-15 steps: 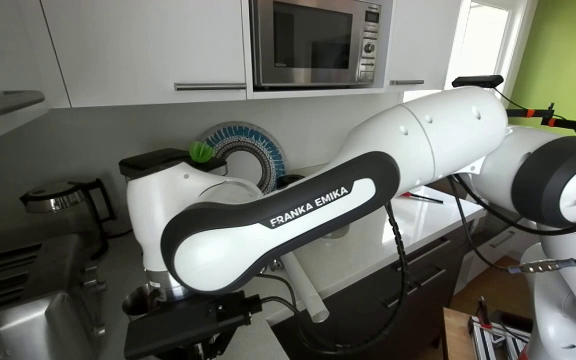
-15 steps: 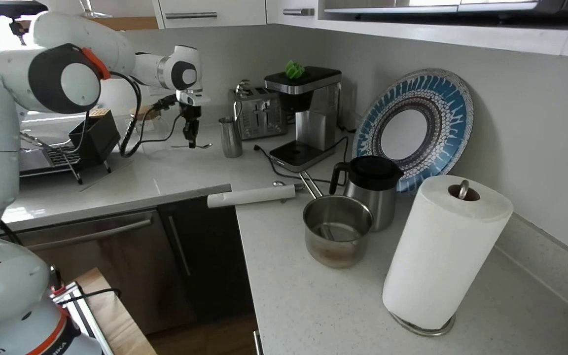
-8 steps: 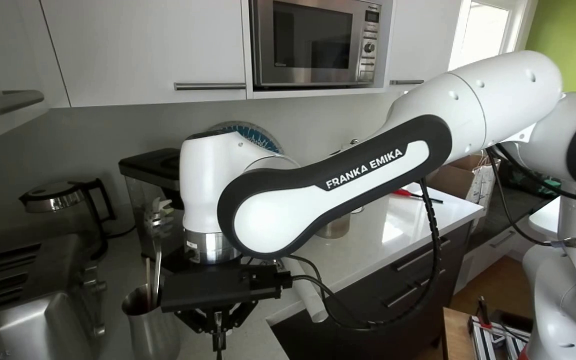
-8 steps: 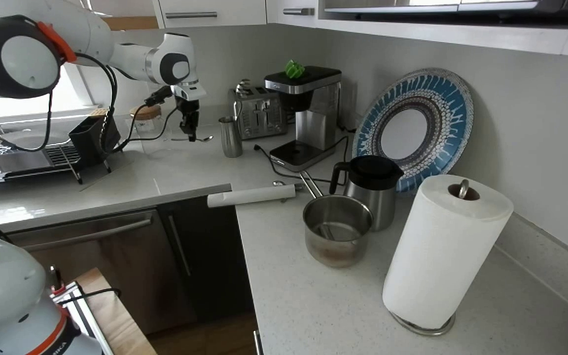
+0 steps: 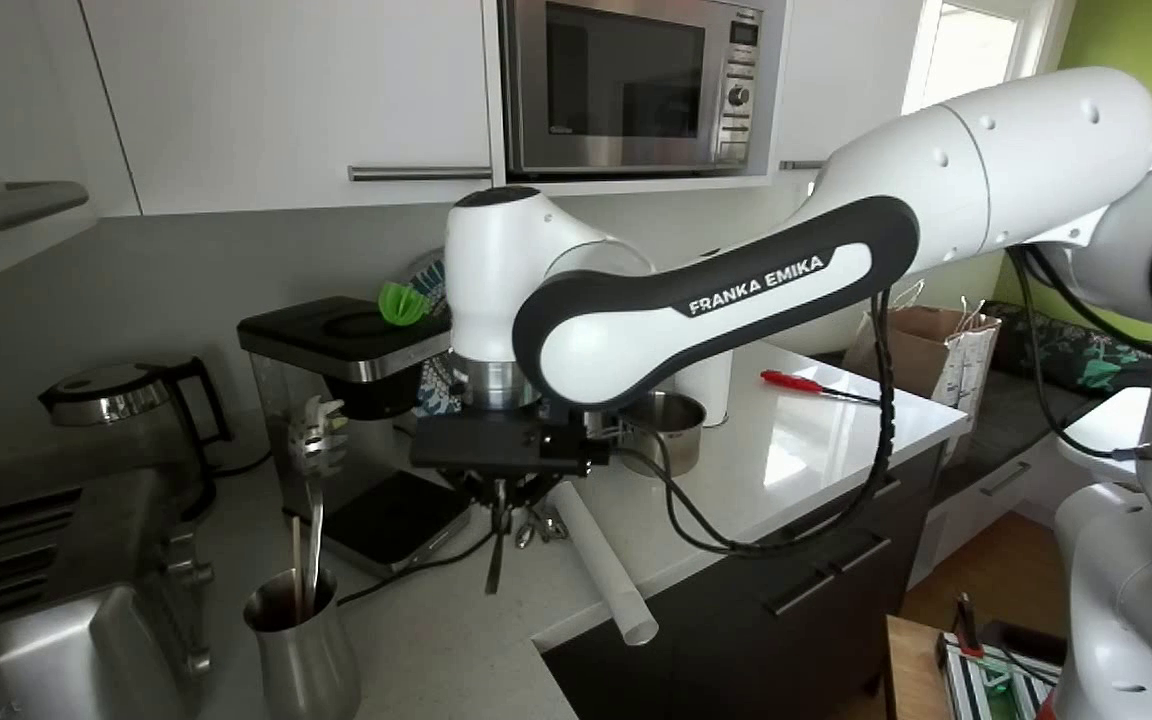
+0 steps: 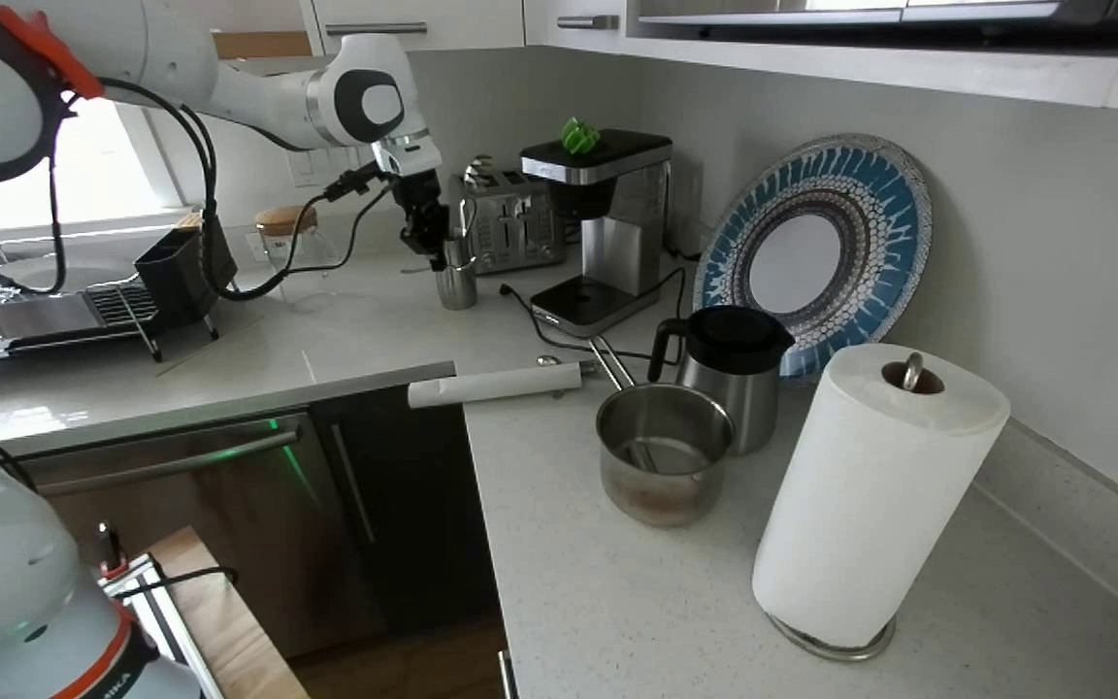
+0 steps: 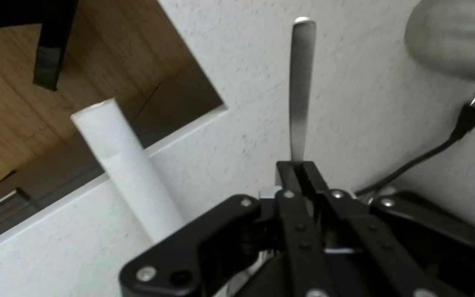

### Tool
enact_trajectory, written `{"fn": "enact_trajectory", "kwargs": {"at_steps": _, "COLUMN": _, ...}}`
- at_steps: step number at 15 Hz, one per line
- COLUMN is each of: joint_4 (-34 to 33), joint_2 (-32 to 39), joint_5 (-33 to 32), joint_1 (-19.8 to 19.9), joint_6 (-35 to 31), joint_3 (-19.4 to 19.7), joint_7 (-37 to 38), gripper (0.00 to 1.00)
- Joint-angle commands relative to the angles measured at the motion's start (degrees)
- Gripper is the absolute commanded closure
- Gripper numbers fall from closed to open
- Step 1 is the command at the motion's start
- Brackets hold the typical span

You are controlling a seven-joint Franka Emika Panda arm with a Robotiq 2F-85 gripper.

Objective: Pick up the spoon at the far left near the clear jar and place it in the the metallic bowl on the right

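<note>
Standing at the left of the tabletop (image 6: pixel 375 330) in an exterior view is a dish rack (image 6: pixel 120 307) with a black holder (image 6: pixel 180 272), and near it the clear jar (image 6: pixel 279 222) with a cork lid. Further right, above the tabletop, the claw (image 7: pixel 298 165) is pinched together on the spoon (image 7: pixel 301 82); in the wrist view the flat handle juts out past the claw, the other end hidden. A steel tumbler (image 6: pixel 459 289) stands upright near the spoon but apart from it, a pasta fork (image 5: pixel 314 440) and a thin stick (image 5: pixel 297 570) poking out of its mouth. A white tube (image 6: pixel 496 386) lies across the inside corner of the tabletop, one end hanging over the edge. Next come the toaster (image 6: pixel 520 228) and the coffee maker (image 6: pixel 612 248), topped by a green thing (image 6: pixel 578 136). Further on, well apart from the spoon, sits the metallic bowl (image 6: pixel 661 500), its long handle slanting toward the coffee maker. Close behind is a carafe (image 6: pixel 753 393) with a black lid, then a blue-patterned plate (image 6: pixel 870 194) propped at a tilt. Rightmost stands a paper towel roll (image 6: pixel 870 524).
</note>
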State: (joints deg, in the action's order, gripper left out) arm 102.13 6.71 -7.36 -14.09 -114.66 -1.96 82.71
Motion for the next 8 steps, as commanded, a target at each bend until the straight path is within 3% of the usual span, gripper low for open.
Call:
{"fn": "enact_trajectory", "kwargs": {"at_steps": 1, "joint_4": 6.71, "joint_2": -8.61, "joint_5": -5.88, "joint_1": 3.64, "joint_6": 5.60, "joint_3": 0.45, "joint_7": 6.65, "gripper": 0.98}}
{"fn": "enact_trajectory", "kwargs": {"at_steps": 4, "joint_4": 11.00, "joint_2": -14.18, "joint_5": -8.09, "joint_1": 7.07, "joint_6": 11.23, "joint_3": 0.10, "joint_7": 9.69, "gripper": 0.98}}
{"fn": "enact_trajectory", "kwargs": {"at_steps": 6, "joint_4": 14.27, "joint_2": -18.17, "joint_5": -4.27, "joint_1": 8.58, "joint_6": 8.09, "joint_3": 0.03, "joint_7": 7.97, "gripper": 0.98}}
{"fn": "enact_trajectory", "kwargs": {"at_steps": 7, "joint_4": 8.92, "joint_2": -13.16, "joint_5": -5.78, "joint_1": 8.86, "joint_6": 10.47, "joint_3": -0.78, "joint_7": 7.10, "gripper": 0.92}}
{"fn": "enact_trajectory", "kwargs": {"at_steps": 8, "joint_4": 10.23, "joint_2": -14.81, "joint_5": -5.42, "joint_1": 9.44, "joint_6": 10.24, "joint_3": -0.84, "joint_7": 7.06, "gripper": 0.92}}
